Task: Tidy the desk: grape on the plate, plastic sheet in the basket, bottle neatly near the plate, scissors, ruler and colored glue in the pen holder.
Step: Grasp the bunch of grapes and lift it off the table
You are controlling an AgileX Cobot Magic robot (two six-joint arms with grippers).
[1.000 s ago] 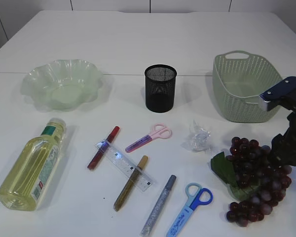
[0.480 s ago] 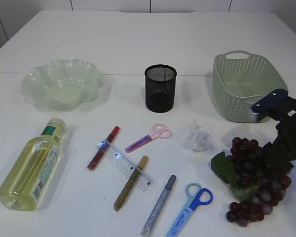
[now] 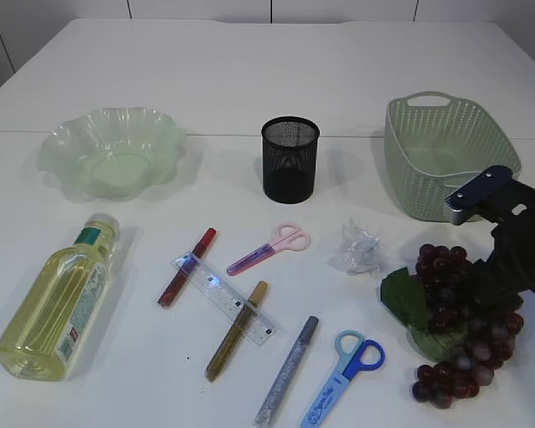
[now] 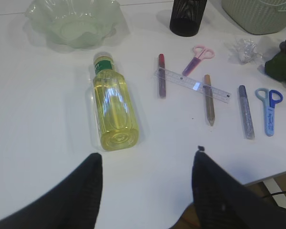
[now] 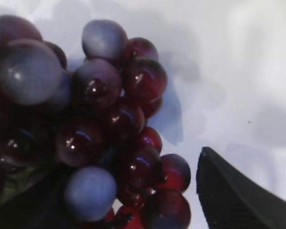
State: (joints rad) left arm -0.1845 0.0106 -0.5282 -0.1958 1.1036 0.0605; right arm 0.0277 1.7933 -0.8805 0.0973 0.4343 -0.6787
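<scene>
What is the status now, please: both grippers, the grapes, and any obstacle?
Right gripper open, low over grapes, no grip visible. Left gripper open, empty, behind bottle. Grapes on table, plate far across. Nothing in the way.

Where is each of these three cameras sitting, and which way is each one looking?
Exterior view: above the table's near side, looking down at a slant over the whole desk; the right arm shows over the grapes.
Left wrist view: on the left arm, looking forward past its open tool to the bottle.
Right wrist view: on the right arm, right over the grapes; one dark finger shows.
Shared: exterior and left wrist views both show the bottle, the plate and the pen holder.
</scene>
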